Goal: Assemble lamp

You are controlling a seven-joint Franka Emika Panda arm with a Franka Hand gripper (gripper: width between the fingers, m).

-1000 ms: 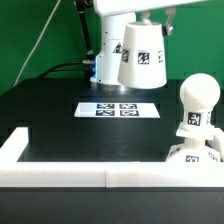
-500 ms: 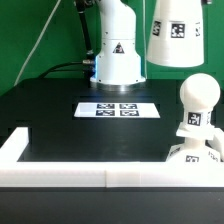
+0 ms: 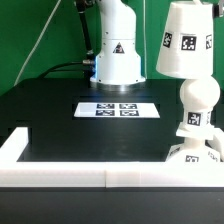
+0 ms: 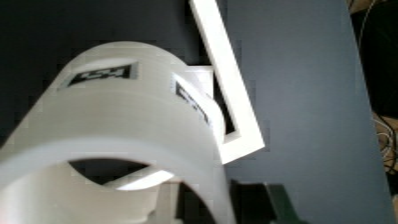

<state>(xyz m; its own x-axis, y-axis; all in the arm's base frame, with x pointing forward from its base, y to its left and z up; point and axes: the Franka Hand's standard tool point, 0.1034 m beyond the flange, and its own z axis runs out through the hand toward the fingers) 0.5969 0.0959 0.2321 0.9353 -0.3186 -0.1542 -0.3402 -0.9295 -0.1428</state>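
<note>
Now the shade (image 3: 186, 42) hangs tilted just above the bulb (image 3: 197, 97), at its 12 o'clock; next, level and lower it. End effector grip: closed on the shade.

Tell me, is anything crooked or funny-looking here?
Yes: the shade is up in the air, tilted to one side, just above the bulb at the exterior view's right. It is being carried there, not yet sitting on the bulb. The bulb stands upright on the base. Nothing looks broken or spilled.
</note>
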